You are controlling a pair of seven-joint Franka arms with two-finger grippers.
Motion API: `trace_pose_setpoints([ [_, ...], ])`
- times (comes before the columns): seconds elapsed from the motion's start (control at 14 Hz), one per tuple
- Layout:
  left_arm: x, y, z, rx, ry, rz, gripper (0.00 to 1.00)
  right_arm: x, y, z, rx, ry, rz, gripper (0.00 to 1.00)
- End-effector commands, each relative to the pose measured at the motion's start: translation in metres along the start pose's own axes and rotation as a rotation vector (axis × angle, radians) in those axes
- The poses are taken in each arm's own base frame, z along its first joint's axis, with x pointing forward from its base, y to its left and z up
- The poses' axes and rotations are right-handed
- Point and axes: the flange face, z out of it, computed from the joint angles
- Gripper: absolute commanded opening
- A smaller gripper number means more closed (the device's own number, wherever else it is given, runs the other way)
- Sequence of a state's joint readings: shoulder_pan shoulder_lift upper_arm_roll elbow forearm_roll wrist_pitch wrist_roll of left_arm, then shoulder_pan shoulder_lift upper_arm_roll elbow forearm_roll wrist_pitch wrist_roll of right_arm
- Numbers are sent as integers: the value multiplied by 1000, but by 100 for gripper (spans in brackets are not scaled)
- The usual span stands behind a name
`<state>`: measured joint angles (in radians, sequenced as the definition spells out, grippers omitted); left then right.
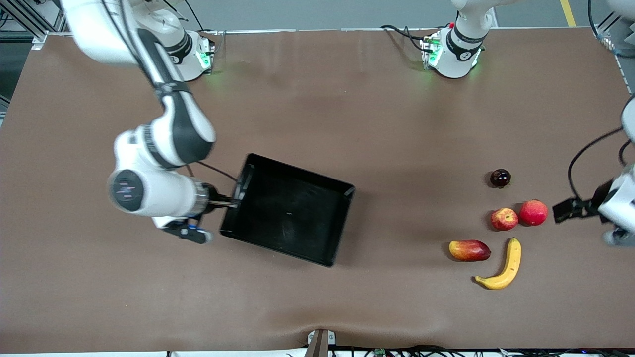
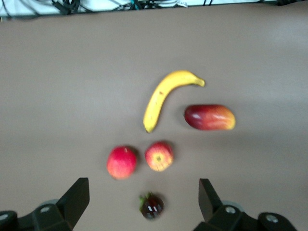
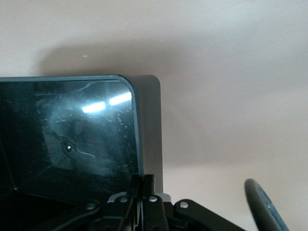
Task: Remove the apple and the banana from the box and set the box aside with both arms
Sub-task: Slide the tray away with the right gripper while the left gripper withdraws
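The black box [image 1: 287, 218] is held up above the table toward the right arm's end. My right gripper [image 1: 237, 200] is shut on its low wall, and the right wrist view shows the fingers [image 3: 150, 185] pinching the box's rim [image 3: 138, 144]. The yellow banana [image 1: 503, 267] and the streaked red apple [image 1: 504, 218] lie toward the left arm's end. My left gripper [image 1: 559, 210] is open and empty, over the table beside the fruits. The left wrist view shows the banana [image 2: 166, 96] and the apple [image 2: 159, 156] past the open left gripper [image 2: 143, 197].
A plain red fruit [image 1: 533, 212] lies close to the apple on the side toward the left gripper. A red-and-yellow mango [image 1: 469, 250] lies beside the banana. A small dark fruit [image 1: 500, 177] sits farther from the front camera than the apple.
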<state>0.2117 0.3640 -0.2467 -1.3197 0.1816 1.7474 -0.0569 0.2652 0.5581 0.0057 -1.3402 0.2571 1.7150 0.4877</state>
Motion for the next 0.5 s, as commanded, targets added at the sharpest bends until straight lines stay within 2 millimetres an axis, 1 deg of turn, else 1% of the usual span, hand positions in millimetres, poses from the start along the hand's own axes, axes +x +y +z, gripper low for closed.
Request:
trace_pose_setpoints([
  [0.0,-25,4,-32,-6,-26,-26,100,5,66,-50,25,-37,-12,0],
  [0.07,-32,3,-46,0,-25,-24,100,10,94,-62,18,-52,19,0],
  [0.14,-43,4,-62,0,-35,-4,100,16,124,-70,-6,-58,26,0],
  [0.21,-56,14,-88,-12,-20,21,100,20,150,-71,-34,-60,-7,0],
  [0.29,-67,27,-105,-6,-5,42,100,24,177,-72,-35,-57,-14,0],
  [0.36,-76,27,-107,-11,-28,42,100,32,208,-70,-22,-54,7,0],
  [0.43,-84,28,-107,-12,-36,41,100,39,240,-69,-5,-47,-7,0],
])
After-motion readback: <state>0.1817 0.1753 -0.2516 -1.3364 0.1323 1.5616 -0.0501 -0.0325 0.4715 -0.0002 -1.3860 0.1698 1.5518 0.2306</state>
